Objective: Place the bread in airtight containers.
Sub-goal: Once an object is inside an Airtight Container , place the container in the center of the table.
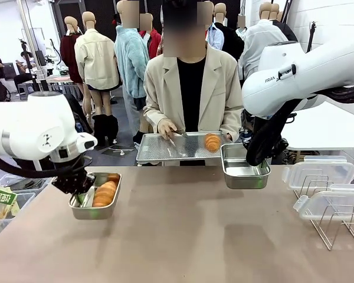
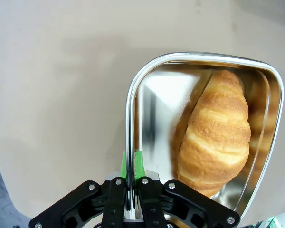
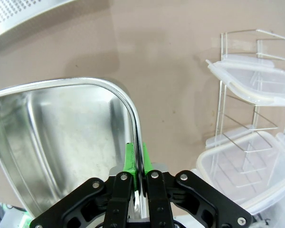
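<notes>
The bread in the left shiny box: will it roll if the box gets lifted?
Probably it slides a bit: the bread lies loose on the smooth floor of the container, with room beside it. It looks puffy, so likely light and easily dented. The left gripper pinches one rim only, so the box may tilt.

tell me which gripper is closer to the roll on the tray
Right. The right gripper clamps the empty container beside the roll; the left gripper clamps the other container, farther off.
</notes>
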Controlling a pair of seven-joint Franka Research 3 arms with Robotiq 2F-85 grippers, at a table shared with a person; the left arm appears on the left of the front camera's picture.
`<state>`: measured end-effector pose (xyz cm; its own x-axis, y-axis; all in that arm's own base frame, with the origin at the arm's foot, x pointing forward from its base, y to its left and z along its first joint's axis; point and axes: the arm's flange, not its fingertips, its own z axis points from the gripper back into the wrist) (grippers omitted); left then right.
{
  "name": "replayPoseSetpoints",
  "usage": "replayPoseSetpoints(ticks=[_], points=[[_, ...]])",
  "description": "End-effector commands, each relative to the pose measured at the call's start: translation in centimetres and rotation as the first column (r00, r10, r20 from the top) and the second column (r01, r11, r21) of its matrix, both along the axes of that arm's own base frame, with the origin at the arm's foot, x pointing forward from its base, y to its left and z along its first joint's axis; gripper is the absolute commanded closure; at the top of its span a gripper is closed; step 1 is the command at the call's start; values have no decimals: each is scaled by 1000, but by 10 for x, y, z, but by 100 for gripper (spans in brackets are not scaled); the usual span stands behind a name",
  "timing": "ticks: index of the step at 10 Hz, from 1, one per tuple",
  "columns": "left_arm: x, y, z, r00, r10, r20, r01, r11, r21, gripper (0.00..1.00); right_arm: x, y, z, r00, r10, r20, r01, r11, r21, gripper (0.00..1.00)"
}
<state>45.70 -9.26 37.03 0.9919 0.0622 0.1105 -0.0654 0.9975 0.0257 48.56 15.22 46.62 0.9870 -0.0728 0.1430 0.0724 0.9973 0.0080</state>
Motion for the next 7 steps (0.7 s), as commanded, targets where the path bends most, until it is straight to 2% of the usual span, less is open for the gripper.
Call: replayPoseSetpoints(ticks=[1, 3, 4, 5, 7], points=[[10, 16, -22, 999, -8, 41, 9, 999, -33, 100, -4, -1, -1, 1000, -6, 24, 6, 1000, 7, 100], [17, 25, -48, 996, -26, 85, 30, 999, -46, 100, -4, -1, -1, 1000, -6, 24, 6, 1000, 7, 100], [21, 27, -54, 997, -45, 62, 47, 998, -32, 100, -4, -1, -1, 1000, -6, 24, 6, 1000, 7, 100], [24, 26, -54, 997, -60, 42, 61, 997, -39, 85, -4, -1, -1, 1000, -6, 24, 6, 1000, 7, 100], [22, 23, -42, 995, -83, 57, 85, 996, -31, 46, -4, -1, -1, 1000, -6, 24, 6, 1000, 7, 100]])
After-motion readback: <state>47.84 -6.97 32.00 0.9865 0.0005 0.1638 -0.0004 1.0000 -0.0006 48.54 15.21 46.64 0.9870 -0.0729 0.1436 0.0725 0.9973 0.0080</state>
